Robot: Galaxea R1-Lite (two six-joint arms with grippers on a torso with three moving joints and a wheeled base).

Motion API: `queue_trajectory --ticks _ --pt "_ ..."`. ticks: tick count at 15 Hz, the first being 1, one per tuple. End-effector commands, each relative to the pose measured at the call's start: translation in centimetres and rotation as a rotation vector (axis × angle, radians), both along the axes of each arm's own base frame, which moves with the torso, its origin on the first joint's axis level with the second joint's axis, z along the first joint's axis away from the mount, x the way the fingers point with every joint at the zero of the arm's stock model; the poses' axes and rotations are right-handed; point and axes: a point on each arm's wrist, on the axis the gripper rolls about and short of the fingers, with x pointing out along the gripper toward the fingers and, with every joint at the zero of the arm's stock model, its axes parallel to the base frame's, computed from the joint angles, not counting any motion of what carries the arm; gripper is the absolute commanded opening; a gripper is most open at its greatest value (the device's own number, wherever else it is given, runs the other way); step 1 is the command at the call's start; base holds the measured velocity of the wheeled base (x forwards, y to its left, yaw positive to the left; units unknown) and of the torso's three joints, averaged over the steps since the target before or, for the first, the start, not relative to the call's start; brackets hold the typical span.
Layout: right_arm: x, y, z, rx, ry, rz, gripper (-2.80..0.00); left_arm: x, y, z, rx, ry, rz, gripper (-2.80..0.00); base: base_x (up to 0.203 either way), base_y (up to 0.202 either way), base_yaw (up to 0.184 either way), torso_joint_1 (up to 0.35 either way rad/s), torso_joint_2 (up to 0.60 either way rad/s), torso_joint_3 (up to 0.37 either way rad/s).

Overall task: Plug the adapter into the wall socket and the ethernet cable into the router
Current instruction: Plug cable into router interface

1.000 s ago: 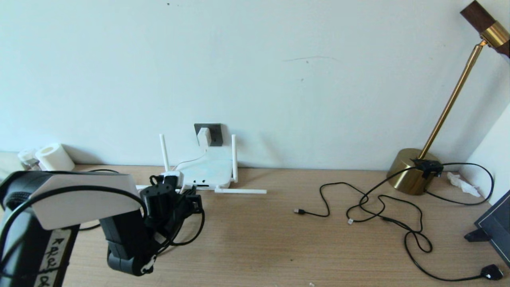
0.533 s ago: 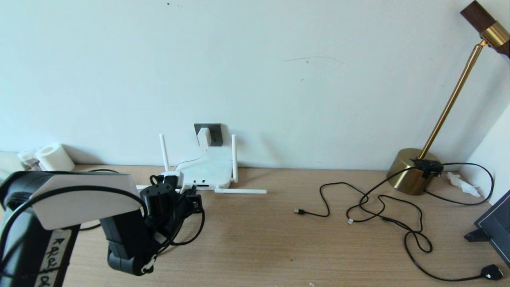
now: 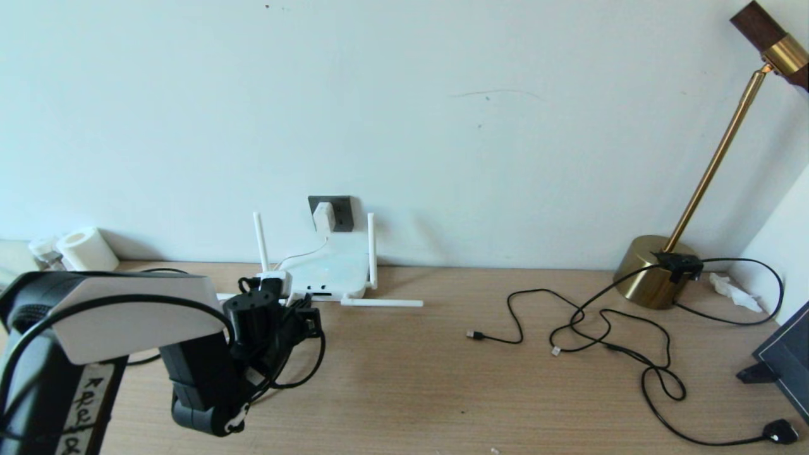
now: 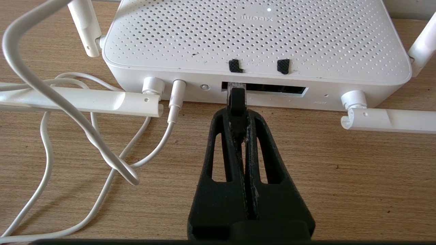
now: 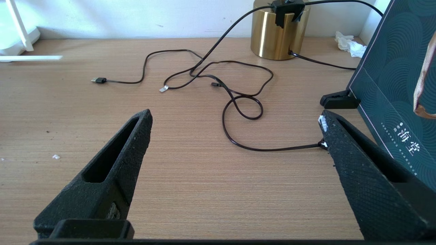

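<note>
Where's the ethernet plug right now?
The ethernet cable's plug is pinched in the left end effector, its tip at the router's front port slot, beside the white power cord's jack.

The wooden table (image 3: 404,379) carries the router (image 3: 328,275), loose black cables (image 3: 607,335), a brass lamp base (image 3: 651,278) and a paper roll (image 3: 85,249).

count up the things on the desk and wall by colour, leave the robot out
white: 4 - router, adapter, paper roll, crumpled tissue
black or dark: 3 - ethernet cable, wall socket, loose black cable bundle
brass: 1 - lamp
dark teal: 1 - box
total: 9
</note>
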Motion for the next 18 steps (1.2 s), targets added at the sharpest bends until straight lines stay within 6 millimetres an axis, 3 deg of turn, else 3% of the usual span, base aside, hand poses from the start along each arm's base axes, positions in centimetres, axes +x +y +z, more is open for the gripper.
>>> queue_trajectory --ticks 1,18 --pt "0.01 0.0 0.01 0.0 0.001 0.0 0.0 0.06 0.03 0.05 -0.002 -0.009 0.002 -2.8 0.0 0.0 0.0 0.0 0.0 0.0" --pt "0.01 0.0 0.01 0.0 0.001 0.0 0.0 -0.14 0.13 -0.05 -0.001 0.0 -0.002 -2.8 0.0 0.0 0.0 0.0 0.0 0.0"
